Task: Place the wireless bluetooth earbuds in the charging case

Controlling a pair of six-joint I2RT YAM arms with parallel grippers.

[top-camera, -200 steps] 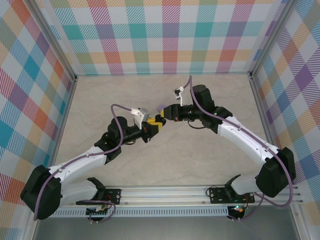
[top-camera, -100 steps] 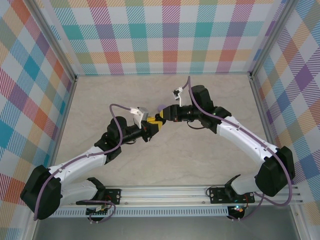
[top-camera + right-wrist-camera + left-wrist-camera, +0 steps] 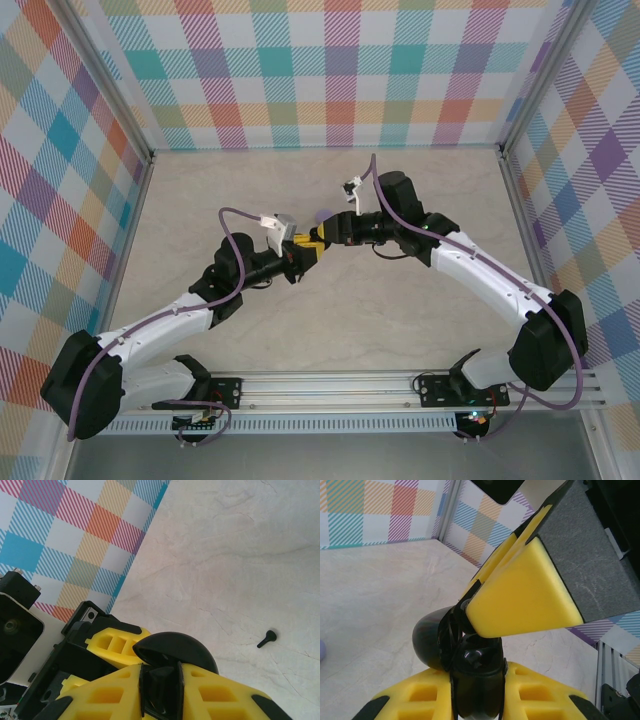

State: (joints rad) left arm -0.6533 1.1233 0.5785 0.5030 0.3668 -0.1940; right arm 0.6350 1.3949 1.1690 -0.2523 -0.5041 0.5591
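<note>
We pinch black case (image 3: pixel 475 677) and earbud, jaws narrow: left gripper (image 3: pixel 306 247) steadies, right gripper (image 3: pixel 323 236) likely inserts earbud. Black earbud (image 3: pixel 266 638) lies on table (image 3: pixel 240 555) beyond right jaws.

The pale beige, marble-veined tabletop (image 3: pixel 400 310) carries a tiny black stemmed earbud (image 3: pixel 267 638), lying on its side on bare surface in the right wrist view. A small rounded lavender piece (image 3: pixel 320 214) rests on the tabletop near the middle, towards the far side.
</note>
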